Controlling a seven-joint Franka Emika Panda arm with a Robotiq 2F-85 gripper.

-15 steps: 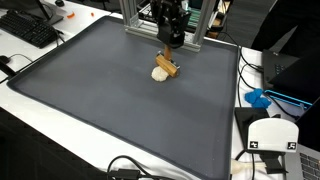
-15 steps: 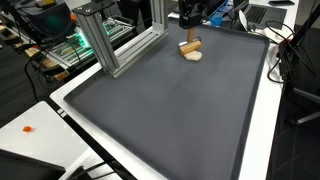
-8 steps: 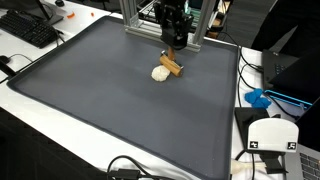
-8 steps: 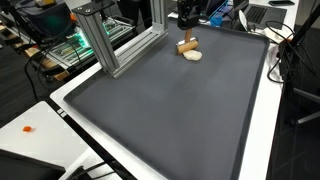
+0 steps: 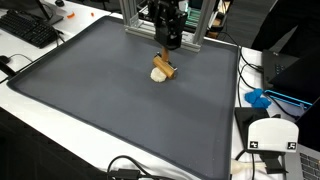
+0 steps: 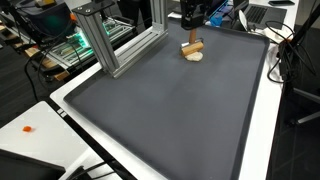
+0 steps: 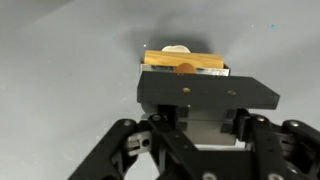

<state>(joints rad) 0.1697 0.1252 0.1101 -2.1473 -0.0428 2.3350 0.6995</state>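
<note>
My gripper (image 5: 169, 52) hangs over the far part of a dark grey mat (image 5: 110, 110), seen in both exterior views (image 6: 192, 30). It appears shut on the handle of a small wooden roller (image 5: 166, 69), which tilts below the fingers (image 6: 193, 46). A small white round object (image 5: 157, 74) lies on the mat, touching the block (image 6: 192, 56). In the wrist view the gripper body (image 7: 186, 74) hides the fingertips. The wooden roller (image 7: 165, 61) shows just beyond it, with the white object (image 7: 177, 49) behind.
An aluminium frame (image 5: 135, 15) stands at the mat's far edge (image 6: 100, 40). A keyboard (image 5: 30, 30) lies beside the mat. A blue object (image 5: 258, 98), a white device (image 5: 272, 135) and cables sit off the mat's side.
The wooden roller has shifted slightly sideways and back with the gripper, changing its tilt. The white object has stayed in place.
</note>
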